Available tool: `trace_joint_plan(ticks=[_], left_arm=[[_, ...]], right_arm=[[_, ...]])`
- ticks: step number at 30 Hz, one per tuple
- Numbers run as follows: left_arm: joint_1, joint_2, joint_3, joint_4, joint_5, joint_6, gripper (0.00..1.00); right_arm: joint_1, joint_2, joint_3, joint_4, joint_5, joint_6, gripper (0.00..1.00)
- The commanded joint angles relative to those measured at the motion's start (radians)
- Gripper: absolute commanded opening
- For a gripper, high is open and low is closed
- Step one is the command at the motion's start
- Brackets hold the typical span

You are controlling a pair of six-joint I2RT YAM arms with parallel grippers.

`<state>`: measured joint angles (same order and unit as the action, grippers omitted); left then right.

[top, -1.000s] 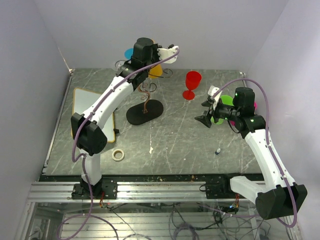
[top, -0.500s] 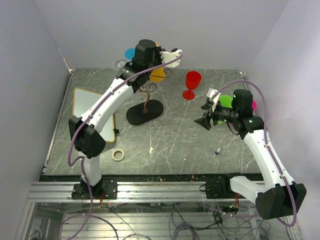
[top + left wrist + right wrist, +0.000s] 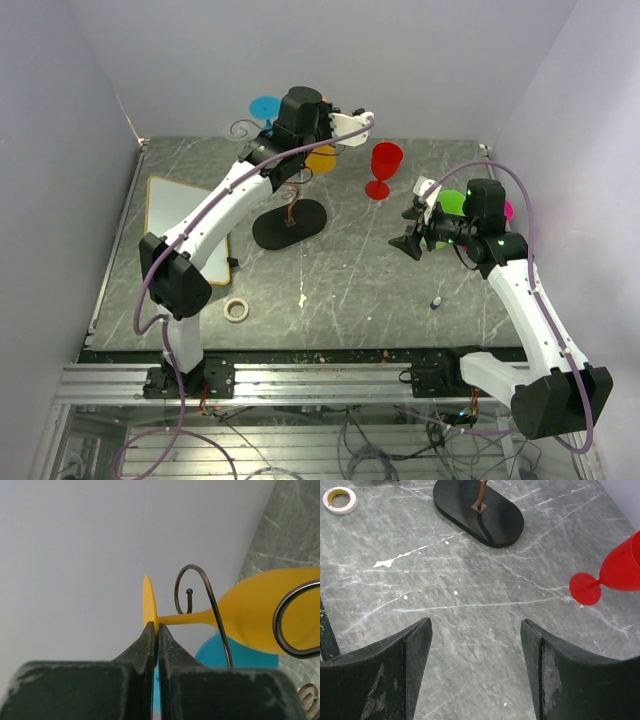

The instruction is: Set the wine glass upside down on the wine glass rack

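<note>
My left gripper [image 3: 347, 121] is shut on the round foot of a yellow wine glass [image 3: 321, 157], held high by the rack's top. In the left wrist view the gripper [image 3: 155, 627] pinches the thin foot [image 3: 149, 605]. The stem runs right to the bowl [image 3: 270, 607] and passes a curled scroll arm [image 3: 200, 587] of the wine glass rack. The rack's black oval base [image 3: 290, 222] sits on the table. A blue glass [image 3: 264, 107] hangs at the rack's far side. My right gripper [image 3: 412, 226] is open and empty above the table [image 3: 476, 625].
A red wine glass [image 3: 384, 168] stands upright right of the rack, also in the right wrist view [image 3: 620, 570]. Green [image 3: 447, 212] and pink [image 3: 509, 212] glasses sit behind the right wrist. A white board [image 3: 185, 225], a tape roll [image 3: 236, 309] and a small dark object [image 3: 437, 301] lie on the table.
My left gripper has moved right with the yellow glass, leaving more of the blue glass's foot showing. The right arm has hardly moved.
</note>
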<state>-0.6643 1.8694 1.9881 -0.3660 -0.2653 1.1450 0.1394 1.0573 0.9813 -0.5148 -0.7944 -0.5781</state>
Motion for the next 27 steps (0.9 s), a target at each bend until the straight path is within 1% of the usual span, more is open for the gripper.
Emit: trace_joint_plan(ticks=[1, 12, 21, 23, 24, 25, 27], left_arm=[[-0.028, -0.048, -0.004, 0.008, 0.029, 0.005, 0.07], [-0.048, -0.025, -0.001, 0.050, 0.009, 0.003, 0.07], [-0.050, -0.001, 0.003, 0.108, 0.009, -0.052, 0.07], [-0.049, 0.005, 0.003, 0.117, 0.006, -0.057, 0.07], [-0.049, 0.007, 0.004, 0.121, 0.004, -0.058, 0.07], [-0.049, 0.010, 0.004, 0.126, 0.001, -0.059, 0.07], [-0.050, 0.019, 0.007, 0.136, -0.005, -0.062, 0.07]], right_arm=[[0.001, -0.009, -0.003, 0.001, -0.002, -0.008, 0.71], [0.001, -0.016, -0.006, 0.010, 0.008, 0.008, 0.73], [0.002, -0.020, -0.009, 0.016, 0.018, 0.016, 0.80], [0.001, -0.021, -0.010, 0.017, 0.020, 0.015, 0.85], [0.001, -0.021, -0.009, 0.016, 0.022, 0.014, 0.95], [0.002, -0.022, -0.009, 0.015, 0.022, 0.015, 0.98], [0.001, -0.022, -0.009, 0.015, 0.024, 0.014, 1.00]])
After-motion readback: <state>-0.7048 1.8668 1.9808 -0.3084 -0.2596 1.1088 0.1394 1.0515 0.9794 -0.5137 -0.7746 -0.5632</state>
